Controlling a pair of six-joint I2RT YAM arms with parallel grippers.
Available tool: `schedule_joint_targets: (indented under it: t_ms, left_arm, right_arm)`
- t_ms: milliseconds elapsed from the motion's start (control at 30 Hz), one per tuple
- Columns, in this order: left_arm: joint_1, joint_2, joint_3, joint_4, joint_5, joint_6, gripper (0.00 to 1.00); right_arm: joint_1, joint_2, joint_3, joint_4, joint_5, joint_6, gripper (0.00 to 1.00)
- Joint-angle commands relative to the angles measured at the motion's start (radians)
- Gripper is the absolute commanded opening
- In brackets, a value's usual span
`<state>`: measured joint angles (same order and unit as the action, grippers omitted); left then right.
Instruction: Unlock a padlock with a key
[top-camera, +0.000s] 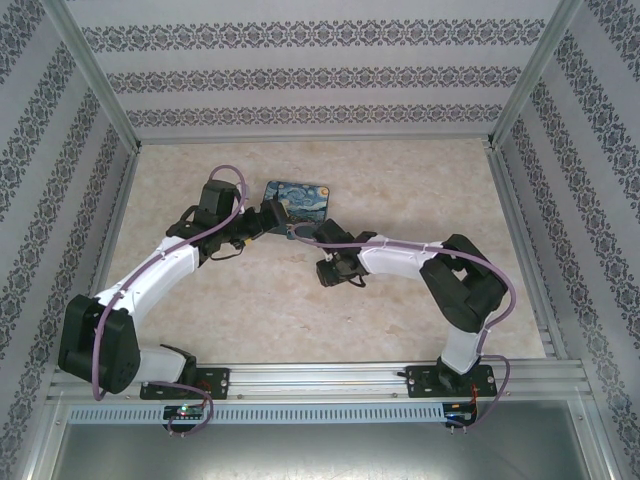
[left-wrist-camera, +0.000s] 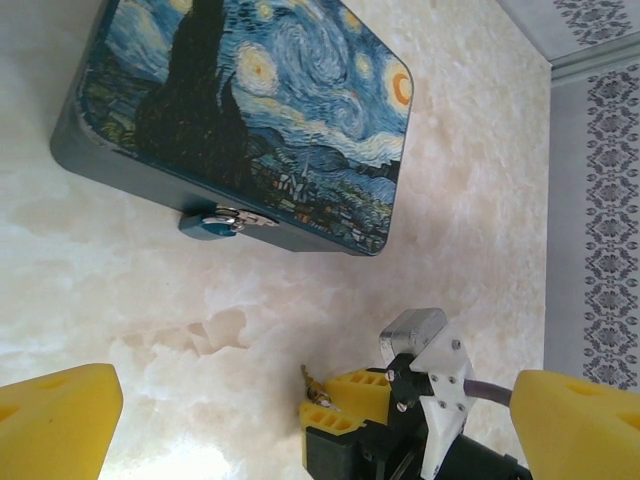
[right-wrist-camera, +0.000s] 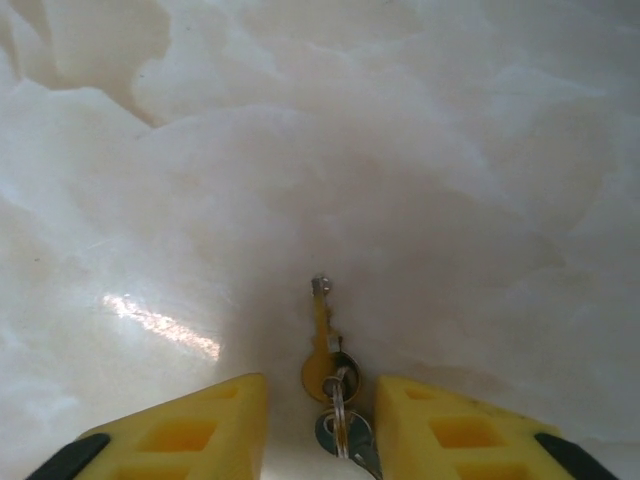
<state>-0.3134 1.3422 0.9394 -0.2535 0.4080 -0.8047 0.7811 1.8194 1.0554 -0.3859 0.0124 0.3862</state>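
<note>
A small rectangular box (left-wrist-camera: 250, 110) with a dark-blue, swirly painted lid is lying flat on the pale marbled table (top-camera: 420, 200), toward the far middle of the scene. The tiny padlock (left-wrist-camera: 208, 226), teal-blue in body with a thin metal shackle, is being carried on the metal hasp of the side wall that faces the left gripper (left-wrist-camera: 315, 380), low against that wall.

The left gripper's yellow foam fingers (left-wrist-camera: 55, 420) are being held spread wide, with nothing between them but bare table and, nearer, the tip of the other arm.

The slim brass-coloured metal key (right-wrist-camera: 321, 340) is being framed between the yellow fingertips of the right gripper (right-wrist-camera: 320, 385). Its blade is pointing away from the gripper, and a small wire ring (right-wrist-camera: 338, 405) with a second, silvery key (right-wrist-camera: 345, 437) is trailing back from its head. The right fingers (right-wrist-camera: 200, 430) are being kept slightly parted, with a narrow gap showing on each side of the key's head, so no pinch on the key is being shown. The key appears to be lying on the tabletop.

In the left wrist view, the key is on the near side of the box, apart from the padlock, with bare table between them.
</note>
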Motion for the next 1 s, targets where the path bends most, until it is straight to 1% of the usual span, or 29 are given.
schedule_joint_targets:
  t_ms: [0, 100, 133, 200, 233, 333, 567, 667, 967]
  left_arm:
    - [-0.006, 0.005, 0.025, -0.052, -0.036, -0.033, 1.00]
    - [-0.005, 0.005, 0.025, -0.048, -0.044, -0.038, 1.00]
    - [-0.005, 0.007, 0.026, -0.044, -0.044, -0.039, 1.00]
    - [-0.005, 0.014, 0.026, -0.037, -0.044, -0.039, 1.00]
    - [-0.006, 0.021, 0.026, -0.034, -0.043, -0.040, 1.00]
    - [-0.006, 0.045, 0.044, -0.042, -0.031, -0.037, 1.00]
    - [-0.003, 0.091, 0.066, -0.016, 0.048, -0.004, 1.00]
    - [-0.003, 0.104, 0.055, 0.015, 0.078, -0.001, 0.99]
    - [-0.004, 0.115, 0.026, 0.034, 0.097, 0.007, 0.98]
  right_arm:
    - [0.047, 0.101, 0.000, -0.061, 0.005, 0.004, 0.30]
    - [0.071, 0.135, 0.012, -0.073, 0.027, 0.008, 0.21]
    - [0.076, 0.146, 0.014, -0.073, 0.029, 0.014, 0.16]
    - [0.076, 0.159, 0.012, -0.064, 0.024, 0.018, 0.03]
    - [0.072, 0.160, 0.008, -0.056, 0.022, 0.020, 0.00]
    - [0.042, 0.134, -0.011, -0.022, -0.017, 0.020, 0.00]
    - [-0.040, -0.048, -0.093, 0.065, -0.152, 0.008, 0.00]
    - [-0.064, -0.091, -0.114, 0.084, -0.190, 0.014, 0.00]
    - [-0.089, -0.110, -0.146, 0.128, -0.225, 0.038, 0.00]
